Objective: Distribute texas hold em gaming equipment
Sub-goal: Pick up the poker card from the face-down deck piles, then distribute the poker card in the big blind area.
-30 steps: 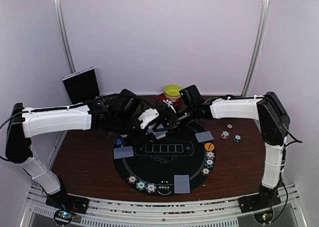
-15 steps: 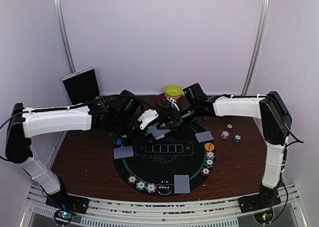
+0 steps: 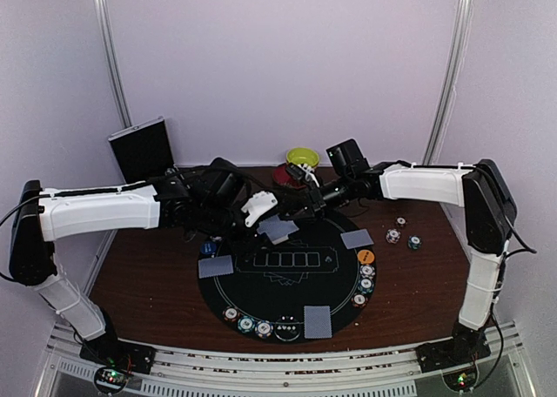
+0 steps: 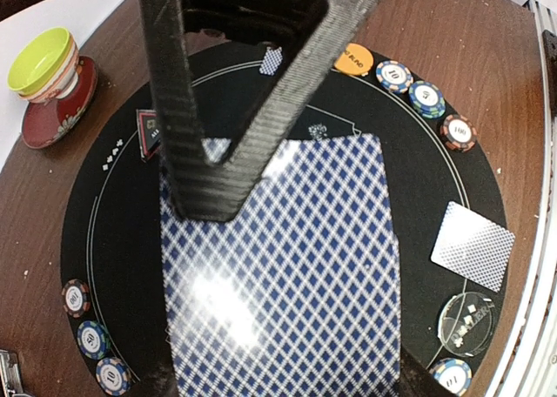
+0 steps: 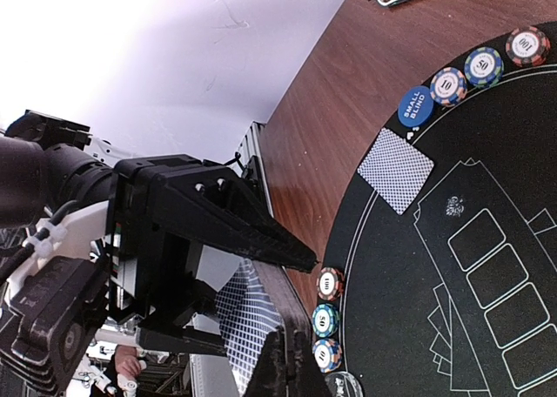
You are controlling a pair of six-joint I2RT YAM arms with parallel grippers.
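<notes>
Two arms meet over the far half of the round black poker mat (image 3: 287, 284) on the brown worktop (image 3: 426, 284). Top view: left pincer (image 3: 270, 221) part open, clamped on the held card (image 3: 278, 230), blue-grey back up, above the mat. One card or a stack, can't tell. Right pincer (image 3: 301, 207) fully closed, tip just beside that card; contact not resolvable. Three dealt cards lie on the mat: left (image 3: 215, 266), right (image 3: 356, 238), near (image 3: 318, 321). Chip rows line the near (image 3: 247, 325) and right (image 3: 366, 279) rims, with the orange button (image 3: 365, 257) at the far end of the right row. Three loose chips (image 3: 393, 236) sit on bare wood to the right. Yellow-green bowl (image 3: 302, 158) is behind the pincers.

Left wrist: right pincer's dark finger (image 4: 174, 110) crosses in front of the held card, which hides most of the mat centre. Bowl sits on a red saucer (image 4: 48, 123), off the mat. Clear disc (image 4: 466, 321) lies near one dealt card.

Right wrist: own fingers (image 5: 283, 371) pressed together at frame bottom, held card just beside them. Left pincer blocks the left half. Blue small-blind button (image 5: 416, 106) lies beside chips marked 10, 50, 100.
</notes>
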